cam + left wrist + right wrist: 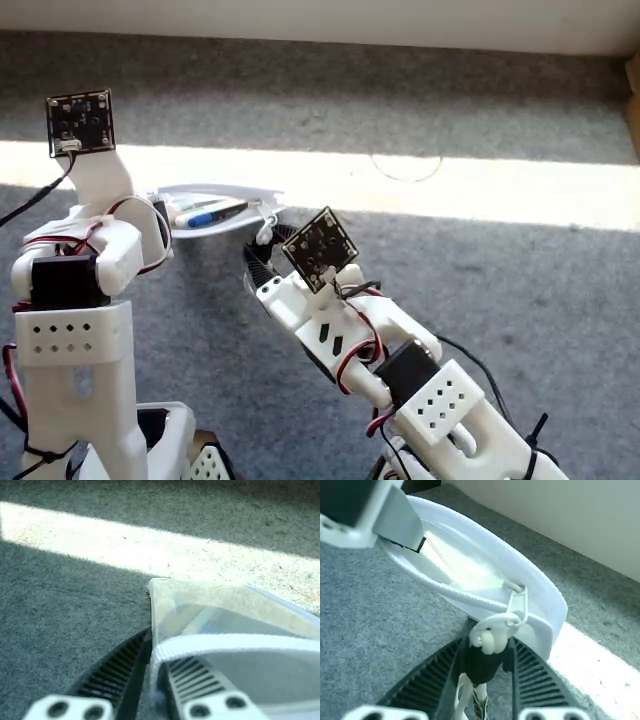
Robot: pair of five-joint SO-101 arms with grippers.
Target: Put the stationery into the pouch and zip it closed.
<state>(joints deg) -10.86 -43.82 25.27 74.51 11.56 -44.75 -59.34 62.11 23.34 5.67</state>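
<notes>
Pouch [240,192] lies on the grey carpet [500,300] just far of both arms, mouth gaping, pens [208,215] inside. Left gripper [150,652] is pinched on the pouch's left end, anchoring it. Right gripper [487,655] is clamped narrow on the knotted pull cord [487,641]. Slider [516,588] sits at the right end, zip undone.

Step in hand, as I judge: the zip run. Draw the cord leftward along the tooth line toward the anchored end, low and level. Pulled upward, the slider may cock and jam. Left claw must grip firm so the fabric is taut. Watch pen tips near the teeth; cord could slip from the pads
</notes>
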